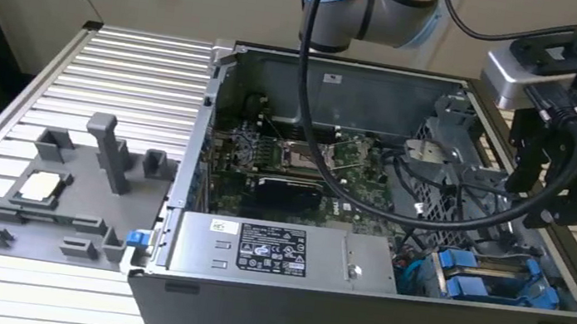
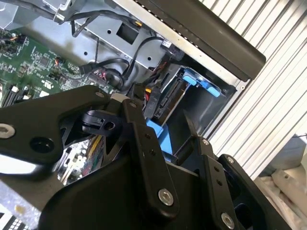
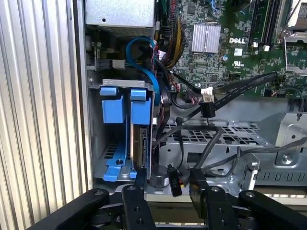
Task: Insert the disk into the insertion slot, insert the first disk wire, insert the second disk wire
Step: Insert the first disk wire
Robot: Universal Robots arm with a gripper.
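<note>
The disk stands edge-on inside the insertion slot, its blue carrier tab beside a second blue tab. In the second wrist view the disk sits in the slot just beyond my fingers. My gripper hovers open over the slot's end, with one fingertip by the disk's edge. A black wire connector lies loose in the gap, touching neither finger. In the exterior view the gripper hangs above the blue slot at the case's right front corner.
Black cables loop across the motherboard and the perforated metal cage. A grey labelled power-supply box sits beside the slot. A grey fixture plate with upright pegs lies on the ribbed table at the exterior view's left.
</note>
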